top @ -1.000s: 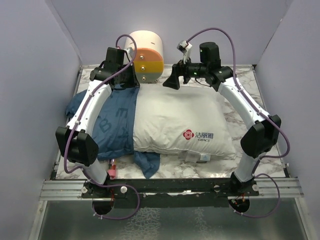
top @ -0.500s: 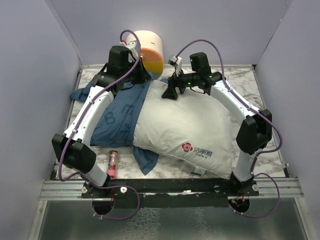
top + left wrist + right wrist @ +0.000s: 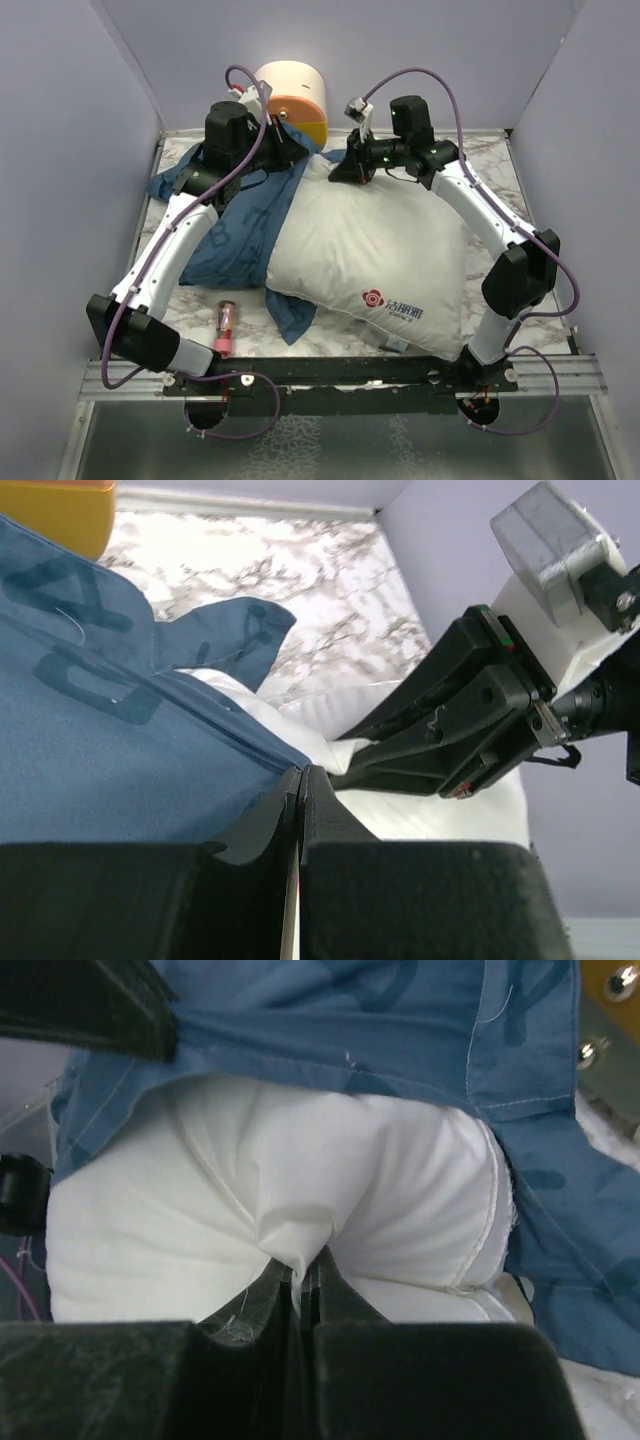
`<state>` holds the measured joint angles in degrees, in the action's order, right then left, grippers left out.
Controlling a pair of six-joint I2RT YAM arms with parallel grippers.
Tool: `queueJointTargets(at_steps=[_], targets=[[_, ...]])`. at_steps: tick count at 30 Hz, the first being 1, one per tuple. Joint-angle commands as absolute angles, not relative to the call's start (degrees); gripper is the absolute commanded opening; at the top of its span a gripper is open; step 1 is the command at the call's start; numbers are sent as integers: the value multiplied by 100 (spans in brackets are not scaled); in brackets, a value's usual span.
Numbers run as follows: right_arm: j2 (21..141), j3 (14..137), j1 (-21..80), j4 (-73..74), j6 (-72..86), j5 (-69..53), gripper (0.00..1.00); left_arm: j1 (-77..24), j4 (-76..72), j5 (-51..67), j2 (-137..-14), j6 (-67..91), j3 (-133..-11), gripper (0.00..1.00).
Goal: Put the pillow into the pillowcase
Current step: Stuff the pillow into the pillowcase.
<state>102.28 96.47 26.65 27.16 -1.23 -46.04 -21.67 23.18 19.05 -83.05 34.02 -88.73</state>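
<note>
The plump white fabric pillow (image 3: 370,250) fills the frame's centre, its upper corner at the mouth of the blue printed cloth pillowcase (image 3: 235,230). Left hand (image 3: 302,776) is clenched on the hem and right hand (image 3: 303,1272) pinches pillow fabric. Best to lift the hem and feed the corner underneath.

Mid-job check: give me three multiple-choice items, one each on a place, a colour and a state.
1. The cream-and-orange cylinder lies: A at the far side; B at the near edge; C against the right wall.
2. The logo on the plump white fabric pillow is: A red; B green; C yellow.
3. The right gripper is: A open; B shut on pillow fabric; C shut on the cylinder.
Answers: 1 A, the top view shows it at the back; 2 A, the emblem is red; 3 B, white cloth is pinched in its closed jaws.
</note>
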Motion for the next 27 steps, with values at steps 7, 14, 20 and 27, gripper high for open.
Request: queueJointTargets(at_steps=[7,14,20,27], targets=[[9363,11160,2739,2361,-886,-3603,1,-2435,157,2575,-7110,4334,-8165,0],[8421,8617,2841,1472,-1100,-4183,1,-2435,218,1881,-6224,3696,-6048,0],[7929,6234,3543,136,-206,-3937,1,-2426,479,1350,-5230,3681,-4695,21],[7559,5565,3850,37,45,-3713,1,-2426,2170,811,-4762,3598,-5988,54]])
